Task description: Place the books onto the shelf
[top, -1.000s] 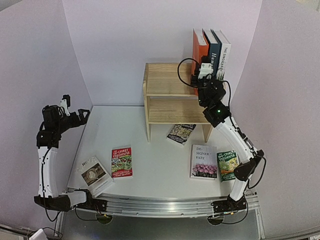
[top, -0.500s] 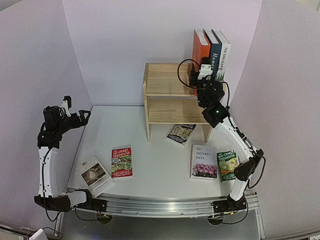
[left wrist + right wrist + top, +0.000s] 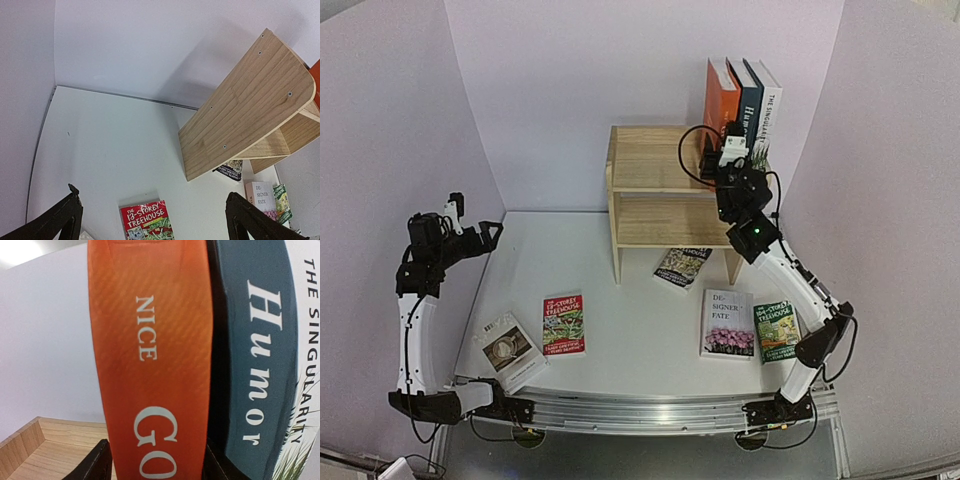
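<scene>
**Orange book (image 3: 150,340), upright on shelf (image 3: 650,160) top, between jaws of right pincer (image 3: 156,457)**
Jaws flanked the spine low down; clamped or loosened could not be told. Teal book (image 3: 255,340) stood just right of the pincer. Advised: part jaws fully, back straight off, avoid tipping the row.

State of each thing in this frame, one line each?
left gripper: open, empty
right gripper: jaws flank the orange book's spine, grip unclear
orange book: upright on top tier
teal book: upright beside it
white book: upright, rightmost
shelf: standing
red book: flat on table
grey book: flat
dark patterned book: flat by shelf
Designer's Fate book: flat
green book: flat
</scene>
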You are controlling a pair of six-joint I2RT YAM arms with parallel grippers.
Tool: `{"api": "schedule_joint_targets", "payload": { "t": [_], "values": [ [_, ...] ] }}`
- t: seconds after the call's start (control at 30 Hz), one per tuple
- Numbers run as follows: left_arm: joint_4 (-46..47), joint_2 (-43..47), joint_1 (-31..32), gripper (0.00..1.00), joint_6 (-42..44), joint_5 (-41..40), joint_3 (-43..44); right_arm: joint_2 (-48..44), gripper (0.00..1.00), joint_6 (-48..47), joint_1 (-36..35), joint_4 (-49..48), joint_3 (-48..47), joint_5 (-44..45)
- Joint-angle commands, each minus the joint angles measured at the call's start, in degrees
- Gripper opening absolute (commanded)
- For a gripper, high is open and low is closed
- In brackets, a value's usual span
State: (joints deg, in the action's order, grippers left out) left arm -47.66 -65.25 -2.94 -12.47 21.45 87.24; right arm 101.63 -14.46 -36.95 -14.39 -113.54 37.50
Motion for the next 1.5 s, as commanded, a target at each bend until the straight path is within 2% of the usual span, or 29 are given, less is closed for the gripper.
{"api": "schedule_joint_targets", "payload": {
  "t": [0.0,0.33,0.63,0.77,0.9,1.07,1.3,1.47],
  "values": [
    [2.0,1.0,-0.1,1.0,-0.7,1.1,-0.3,-4.5,0.58,0.9,-1.3,-3.9,2.4,0.8],
    [2.1,1.0,-0.1,1.0,-0.7,1.7,-0.8,-8.7,0.62,0.3,-3.0,-4.5,8.4,1.7],
    [2.3,0.8,-0.1,1.0,-0.9,2.1,-1.2,-16.0,0.63,-0.7,-5.0,-4.7,18.0,-0.1],
    [2.5,0.8,0.0,1.0,-1.1,2.4,-1.4,-19.7,0.61,-1.9,-5.6,-4.7,22.8,-1.0],
    [2.7,0.6,-0.1,0.99,-1.3,2.6,-1.8,-22.5,0.53,-0.1,-5.6,-4.6,27.0,-3.9],
    [3.2,0.4,-0.1,1.0,-1.5,3.1,-1.9,-19.7,0.51,0.7,-5.6,-4.6,25.9,-6.1],
    [2.9,1.3,-0.1,1.0,-1.3,2.7,-2.3,-14.8,0.44,1.5,-5.6,-3.6,22.1,-9.0],
    [2.5,1.7,-0.1,1.0,-1.0,2.5,-2.5,-12.0,0.36,0.6,-5.3,-3.5,18.8,-4.0]
  ]
}}
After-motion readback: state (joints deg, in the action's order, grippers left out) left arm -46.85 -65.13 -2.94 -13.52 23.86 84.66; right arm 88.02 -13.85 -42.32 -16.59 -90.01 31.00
